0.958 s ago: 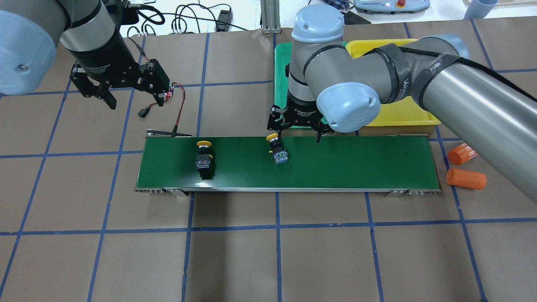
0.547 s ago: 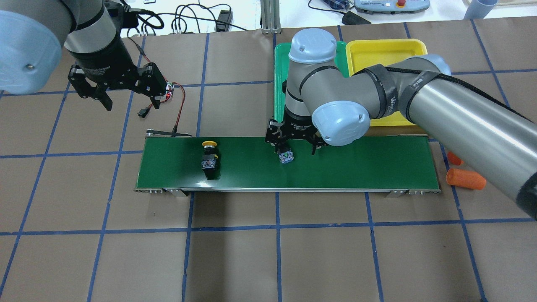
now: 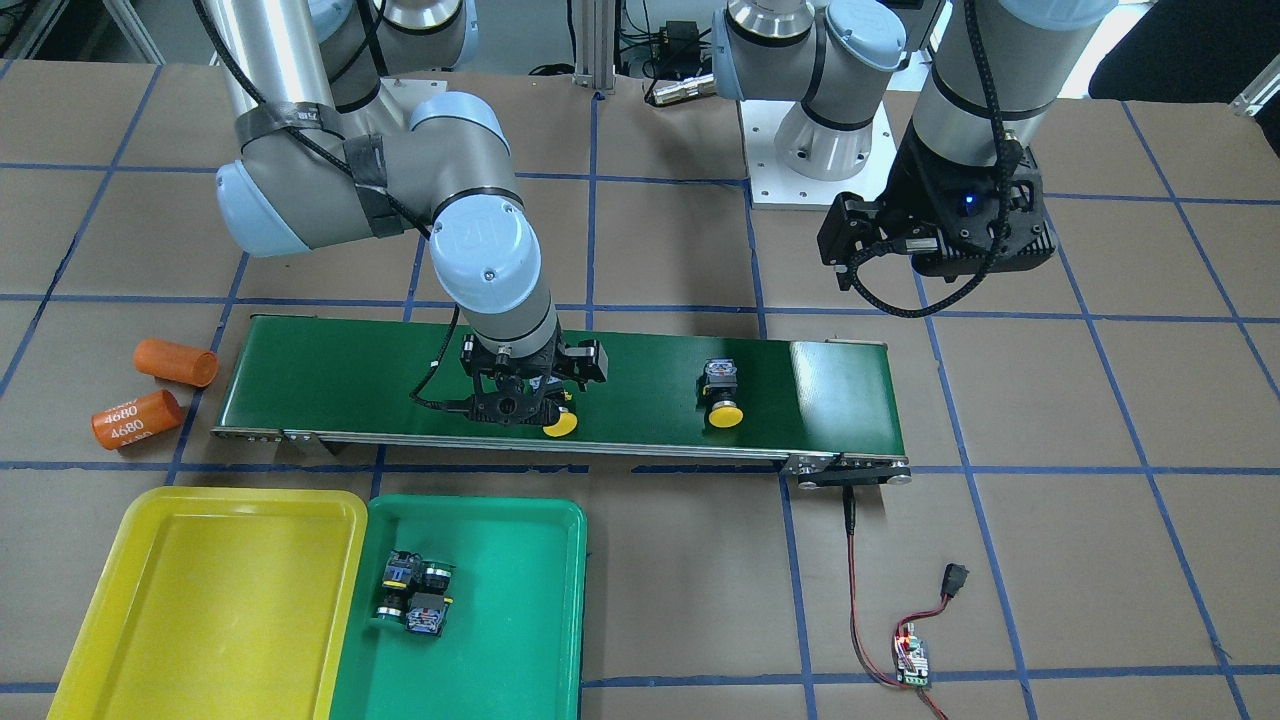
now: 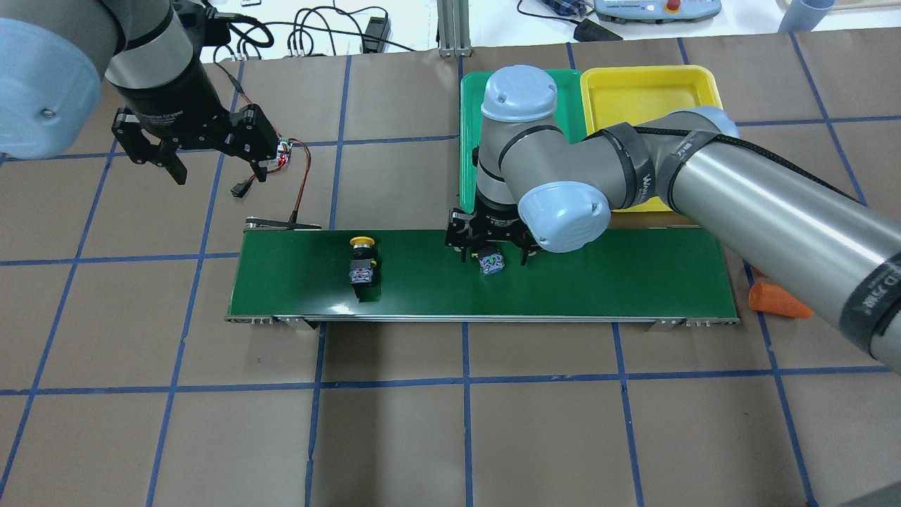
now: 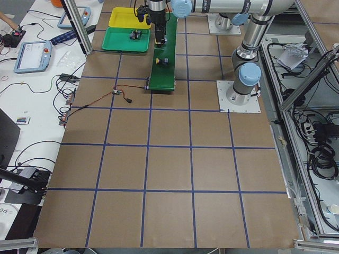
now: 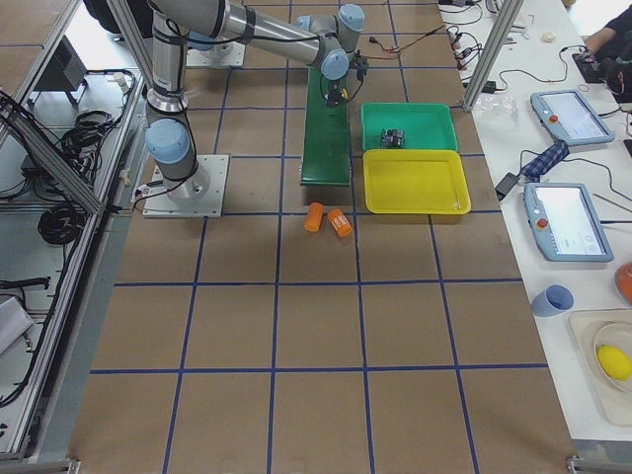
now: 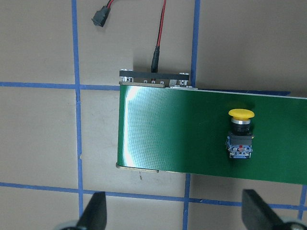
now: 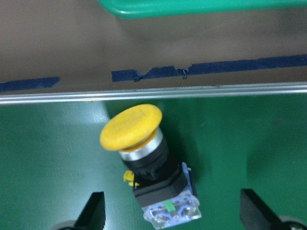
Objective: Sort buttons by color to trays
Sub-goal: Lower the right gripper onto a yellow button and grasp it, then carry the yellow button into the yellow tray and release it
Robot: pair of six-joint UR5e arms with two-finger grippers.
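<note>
Counting four buttons in all. Finding two already lying in the green tray [image 3: 520, 600], the first tray button [image 3: 403, 582] and the second tray button [image 3: 430, 608], touching each other (caps too small to be sure of, likely green). Finding no button in the yellow tray [image 3: 230, 590] just beside it. Looks about half done, at a guess: green side finished, yellow side not begun.

Finding the other two on the long green belt [image 3: 330, 370], well apart, both lying on their sides. Seeing the right gripper [image 4: 493, 258] low over the first yellow button [image 8: 136, 143], fingers spread wide on each side of it, not touching it, gripping nothing. Seeing the second yellow button [image 4: 362, 264] alone nearer the belt's other end. Seeing the left gripper [image 4: 218, 170] up over the table past that end, fingers spread too, holding nothing.

Left to do: carrying each yellow button over to the yellow tray.

Counting the rest: two trays, one belt, two orange cylinders [image 3: 176, 362] [image 3: 137, 418], one small circuit board [image 3: 912, 660] with red wires.
</note>
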